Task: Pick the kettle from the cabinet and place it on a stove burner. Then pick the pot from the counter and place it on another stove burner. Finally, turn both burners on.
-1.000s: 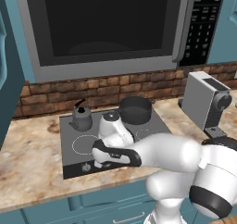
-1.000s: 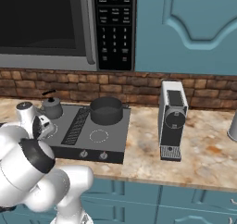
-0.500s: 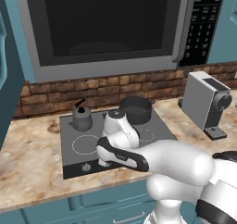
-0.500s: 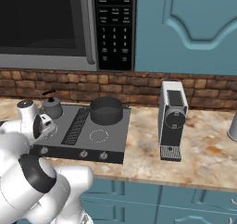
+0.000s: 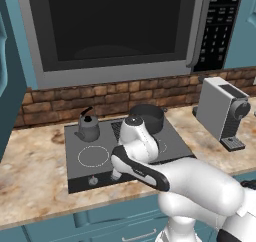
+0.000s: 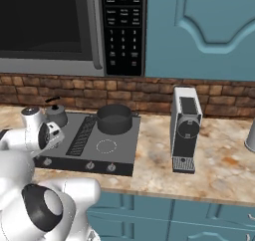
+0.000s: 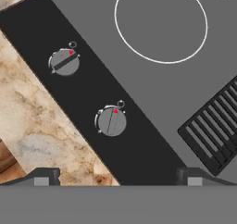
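Nearest, in the hand view, the two-finger gripper (image 7: 118,174) hangs over the front strip of the flat dark-grey cooktop (image 7: 152,93) with its dark tips spread wide apart and nothing between them; only the tip ends show, cut off by the bottom edge. Directly ahead of the tips sits a small round grey knob (image 7: 111,121) with a red mark at its rim, and a second like knob (image 7: 64,62) lies toward 10 o'clock. At 9 o'clock the beige-and-brown marbled countertop (image 7: 32,126) meets the cooktop's edge. A thin white burner circle (image 7: 160,24), bare inside, sits at 1 o'clock, and the ribbed black centre strip (image 7: 215,135) runs off at 3 o'clock.

In the left base view the white arm covers the front right of the cooktop, so the knobs there are hidden. Behind, the small dark-grey spouted kettle (image 5: 88,128) stands on the rear left burner and the wide low dark-grey pot (image 5: 148,117) on the rear right one. The white-and-grey coffee machine (image 6: 185,128) stands apart on open counter at 3 o'clock. The microwave keypad (image 6: 122,26) carries writing too small to read. Farthest, the teal-blue wall cabinet (image 6: 204,31) has its door shut.
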